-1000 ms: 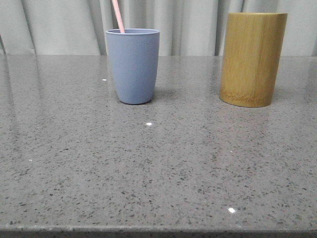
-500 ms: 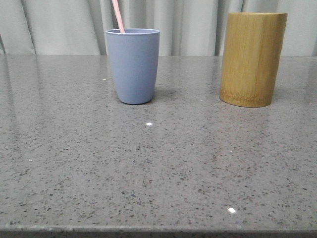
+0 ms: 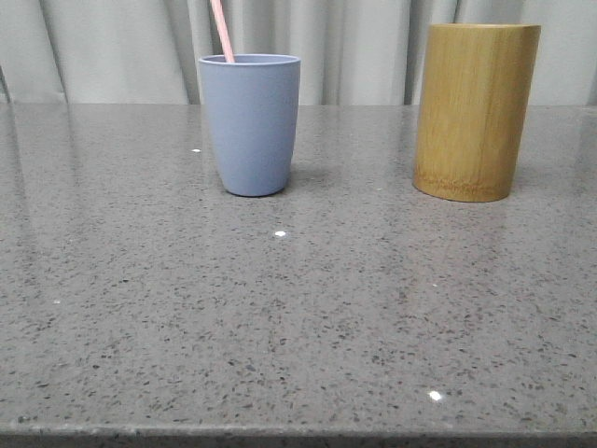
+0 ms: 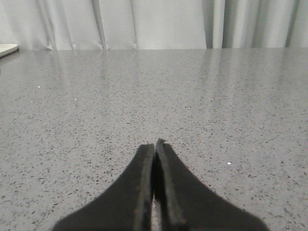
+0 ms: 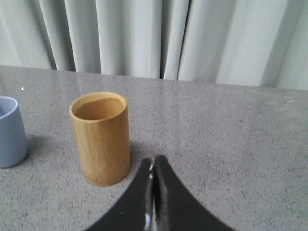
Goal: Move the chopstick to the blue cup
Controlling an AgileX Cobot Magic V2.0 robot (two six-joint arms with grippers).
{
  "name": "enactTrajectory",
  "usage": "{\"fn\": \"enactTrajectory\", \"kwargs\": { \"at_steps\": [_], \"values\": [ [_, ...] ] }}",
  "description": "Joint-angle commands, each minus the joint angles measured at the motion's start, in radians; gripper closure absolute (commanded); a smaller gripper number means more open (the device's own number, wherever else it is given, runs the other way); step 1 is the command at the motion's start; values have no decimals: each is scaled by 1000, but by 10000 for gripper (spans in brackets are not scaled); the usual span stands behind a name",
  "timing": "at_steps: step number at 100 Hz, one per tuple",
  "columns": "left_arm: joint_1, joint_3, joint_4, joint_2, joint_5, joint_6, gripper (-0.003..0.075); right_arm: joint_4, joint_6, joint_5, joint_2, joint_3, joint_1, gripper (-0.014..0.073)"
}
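The blue cup [image 3: 250, 124] stands upright on the grey speckled table at the back left of the front view. A pale pink chopstick [image 3: 222, 30] leans out of it, only its upper part showing. The cup's edge also shows in the right wrist view [image 5: 9, 132]. Neither gripper shows in the front view. My left gripper [image 4: 155, 144] is shut and empty over bare table. My right gripper [image 5: 152, 160] is shut and empty, well away from the bamboo cylinder [image 5: 101, 138].
The tall yellow-brown bamboo cylinder [image 3: 476, 110] stands upright at the back right, its inside looking empty in the right wrist view. Grey curtains hang behind the table. The table's front edge [image 3: 298, 434] runs along the bottom of the front view.
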Motion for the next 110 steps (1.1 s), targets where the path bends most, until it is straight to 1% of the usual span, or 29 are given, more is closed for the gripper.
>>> {"fn": "enactTrajectory", "kwargs": {
  "at_steps": [1, 18, 31, 41, 61, 88, 101, 110],
  "values": [
    [5, 8, -9, -35, -81, -1, 739, -15, -6, -110, 5, 14, -5, 692],
    [5, 8, -9, -35, -81, -1, 739, -15, -6, -259, -28, 146, -12, 692],
    [5, 8, -9, -35, -81, -1, 739, -15, -6, -416, -81, 259, -61, 692],
    [5, 8, -9, -35, -81, -1, 739, -15, -6, -486, -130, 342, -96, 692],
    [5, 8, -9, -35, -81, -1, 739, -15, -3, -501, -224, 461, -138, 692],
    [5, 8, -9, -35, -81, -1, 739, -15, 5, -501, -359, 585, -142, 692],
    [5, 8, -9, -35, -81, -1, 739, -15, 23, -525, -359, 632, -142, 692],
    [5, 8, -9, -35, -81, -1, 739, -15, 24, -506, -359, 631, -142, 692]
  ]
}}
